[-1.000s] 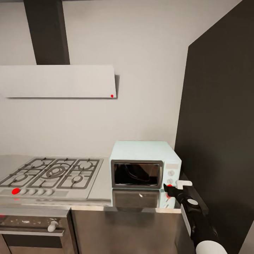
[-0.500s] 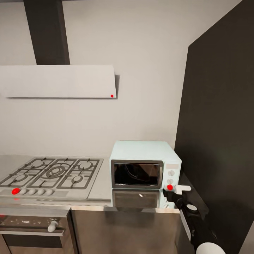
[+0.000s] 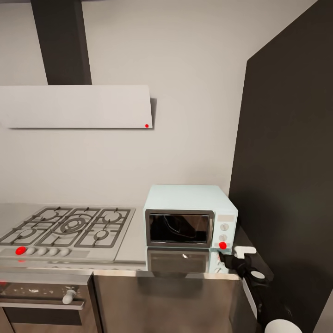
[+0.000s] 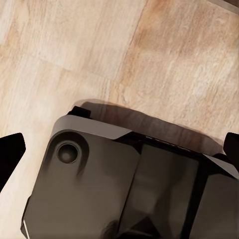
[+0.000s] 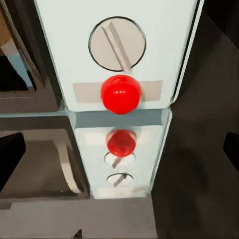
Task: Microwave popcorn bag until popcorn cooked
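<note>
R arm reaches up from below the microwave, forearm angled toward its knob panel, right gripper just in front of and slightly below the red button w/ a white finger tip beside it. In the wrist cam the dark fingertips sit wide apart at the edges, so claw is released, gripping nothing; red button sits dead ahead under a slotted round knob, both mirrored in the glossy countertop the microwave stands on. Microwave door shut, dark glass; can't tell what's inside. Gas hob lies beside the microwave, white hood above that. L gripper points down at wood floor over the robot's dark base, tips spread, empty. No legible writing on the panel
</note>
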Robot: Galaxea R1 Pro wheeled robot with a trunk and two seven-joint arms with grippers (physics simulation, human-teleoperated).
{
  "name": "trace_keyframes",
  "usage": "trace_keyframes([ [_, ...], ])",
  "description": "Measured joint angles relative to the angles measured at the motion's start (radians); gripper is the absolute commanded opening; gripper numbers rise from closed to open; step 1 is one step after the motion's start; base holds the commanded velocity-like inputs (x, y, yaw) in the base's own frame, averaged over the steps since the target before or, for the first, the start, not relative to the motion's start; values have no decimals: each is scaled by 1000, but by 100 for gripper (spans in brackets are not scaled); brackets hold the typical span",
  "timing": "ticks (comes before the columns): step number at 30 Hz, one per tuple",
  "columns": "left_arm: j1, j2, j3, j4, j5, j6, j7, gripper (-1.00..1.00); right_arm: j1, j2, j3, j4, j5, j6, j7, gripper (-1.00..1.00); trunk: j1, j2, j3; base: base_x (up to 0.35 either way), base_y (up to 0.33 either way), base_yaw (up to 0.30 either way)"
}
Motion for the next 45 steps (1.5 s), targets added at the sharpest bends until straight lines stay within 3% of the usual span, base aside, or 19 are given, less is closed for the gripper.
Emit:
trace_keyframes([
  [8, 0, 1, 0, 0, 0, 0, 0, 100, 0, -12, 0, 10, 2, 0, 9, 100, 0, 0, 0, 0, 0, 0],
  [9, 0, 0, 0, 0, 0, 0, 0, 100, 0, -12, 0, 10, 3, 1, 10, -100, 0, 0, 0, 0, 0, 0],
  [27, 0, 1, 0, 0, 11, 1, 0, 100, 0, -12, -1, 11, -3, 7, 9, -100, 0, 0, 0, 3, 0, 0],
  [39, 0, 2, -1, 0, 6, 0, 0, 100, 0, -12, 2, 13, -3, 2, 7, -100, 0, 0, 0, 170, 0, 0],
  [45, 0, 2, -1, 0, 6, 0, 0, 100, 0, -12, -2, 63, -2, 2, 7, -100, 0, 0, 0, 177, 0, 0],
])
